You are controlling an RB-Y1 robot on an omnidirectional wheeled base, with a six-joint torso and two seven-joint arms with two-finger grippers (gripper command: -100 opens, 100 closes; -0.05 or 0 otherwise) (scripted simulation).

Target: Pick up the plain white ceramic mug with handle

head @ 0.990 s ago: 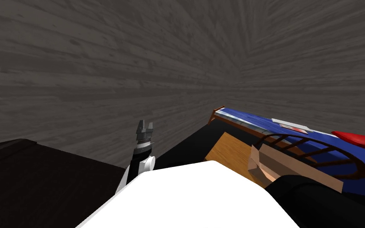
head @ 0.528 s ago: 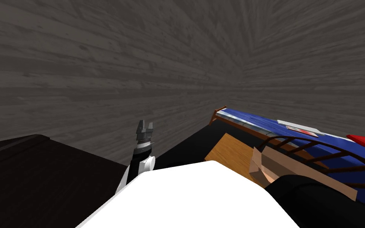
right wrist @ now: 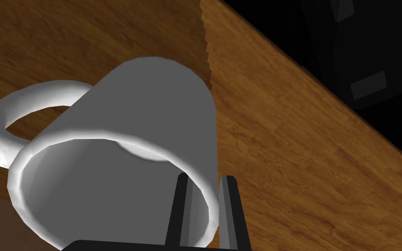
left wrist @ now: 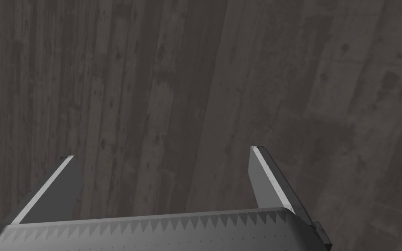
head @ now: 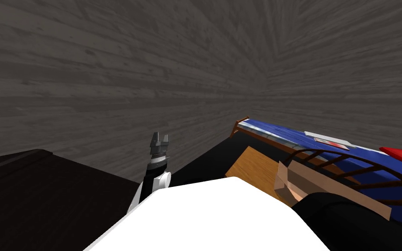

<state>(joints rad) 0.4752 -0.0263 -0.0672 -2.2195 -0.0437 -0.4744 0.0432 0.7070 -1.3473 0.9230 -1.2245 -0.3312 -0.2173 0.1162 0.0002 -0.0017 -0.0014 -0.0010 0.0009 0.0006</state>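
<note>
Mug, white with a looped handle, is clamped at its rim by the right gripper, one finger inside the wall and one outside, with the brown wooden tabletop behind it. The left gripper has its fingers wide apart, facing a dark grey planked surface.

Wood tabletop just beyond mug; chair alongside, R side
</note>
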